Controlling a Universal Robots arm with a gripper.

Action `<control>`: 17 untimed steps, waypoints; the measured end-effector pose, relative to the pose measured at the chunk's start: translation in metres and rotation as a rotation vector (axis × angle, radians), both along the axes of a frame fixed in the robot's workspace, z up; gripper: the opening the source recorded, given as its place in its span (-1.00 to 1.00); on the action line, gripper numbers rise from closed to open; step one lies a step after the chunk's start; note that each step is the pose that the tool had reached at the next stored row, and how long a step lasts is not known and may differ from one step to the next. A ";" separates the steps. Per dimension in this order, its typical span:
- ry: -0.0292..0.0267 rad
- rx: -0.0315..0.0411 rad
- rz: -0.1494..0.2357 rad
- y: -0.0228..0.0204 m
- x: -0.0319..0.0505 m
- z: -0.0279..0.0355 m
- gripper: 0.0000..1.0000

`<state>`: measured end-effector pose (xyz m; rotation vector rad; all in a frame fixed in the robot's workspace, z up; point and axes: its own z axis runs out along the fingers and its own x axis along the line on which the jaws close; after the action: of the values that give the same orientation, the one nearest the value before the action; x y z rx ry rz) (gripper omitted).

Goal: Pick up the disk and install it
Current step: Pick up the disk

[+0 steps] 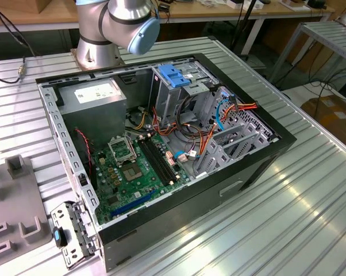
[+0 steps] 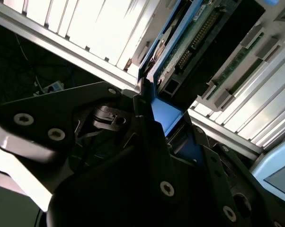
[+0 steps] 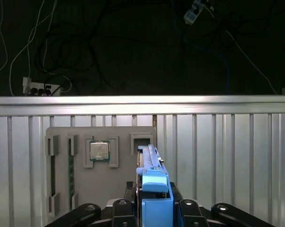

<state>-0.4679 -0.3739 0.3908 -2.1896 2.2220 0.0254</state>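
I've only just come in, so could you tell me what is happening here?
The arm's gripper is shut on the blue bracket of the disk, holding it edge-on by the grey parts tray, where a processor chip sits. The open computer case stands on the slatted table, with the disk not yet installed in it.

Silver arm [image 1: 112, 20], pale blue joint cap [image 1: 144, 31], black claw [image 3: 155, 196] with round screws [image 2: 167, 188]
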 end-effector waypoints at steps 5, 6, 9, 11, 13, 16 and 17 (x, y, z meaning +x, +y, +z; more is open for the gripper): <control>0.0000 0.0001 0.000 0.0000 0.0000 0.0081 -0.26; 0.0000 0.0000 0.000 0.0000 0.0000 0.0098 -0.26; 0.0000 0.0000 0.000 0.0000 0.0000 0.0199 -0.26; 0.0000 0.0000 0.000 0.0000 0.0000 0.0241 -0.26; 0.0001 0.0000 0.000 0.0000 0.0000 0.0276 -0.26; -0.0001 0.0004 0.000 0.0000 0.0000 0.0324 -0.26; 0.0001 0.0005 0.000 0.0000 0.0000 0.0350 -0.26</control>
<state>-0.4679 -0.3739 0.4258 -2.1893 2.2219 0.0260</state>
